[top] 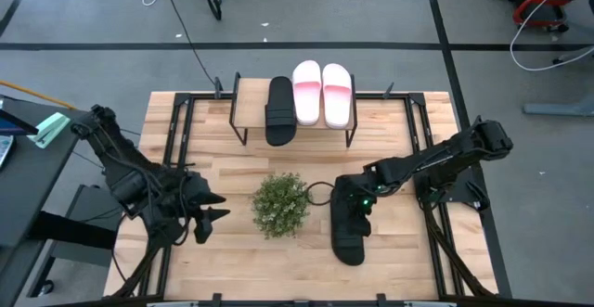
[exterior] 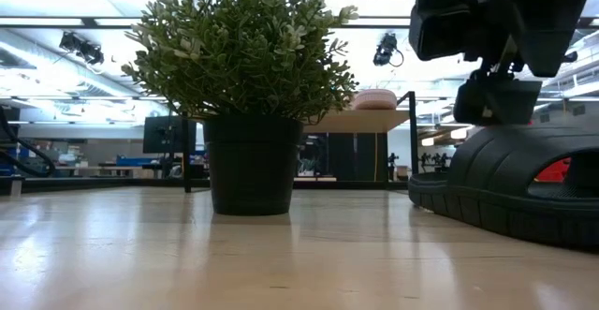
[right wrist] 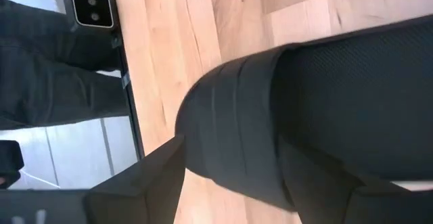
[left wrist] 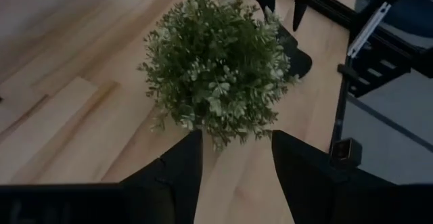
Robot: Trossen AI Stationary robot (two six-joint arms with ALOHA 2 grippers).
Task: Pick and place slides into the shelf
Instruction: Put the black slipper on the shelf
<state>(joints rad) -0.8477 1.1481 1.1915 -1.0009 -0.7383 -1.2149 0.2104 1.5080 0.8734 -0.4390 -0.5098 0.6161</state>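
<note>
Nearest the low camera lies the last black slide (exterior: 510, 193), on the table beside the potted plant (top: 280, 204). Over its strap hangs the right gripper (top: 355, 198), its fingers spread wide on both sides of the strap and holding nothing yet. I judge this is the approach for a grasp. On the shelf (top: 249, 110) one black slide (top: 279, 110) and two pink-and-white slides (top: 322, 92) already lie, with free room at its left end. Left gripper (top: 213, 206) waits open, near the plant.
</note>
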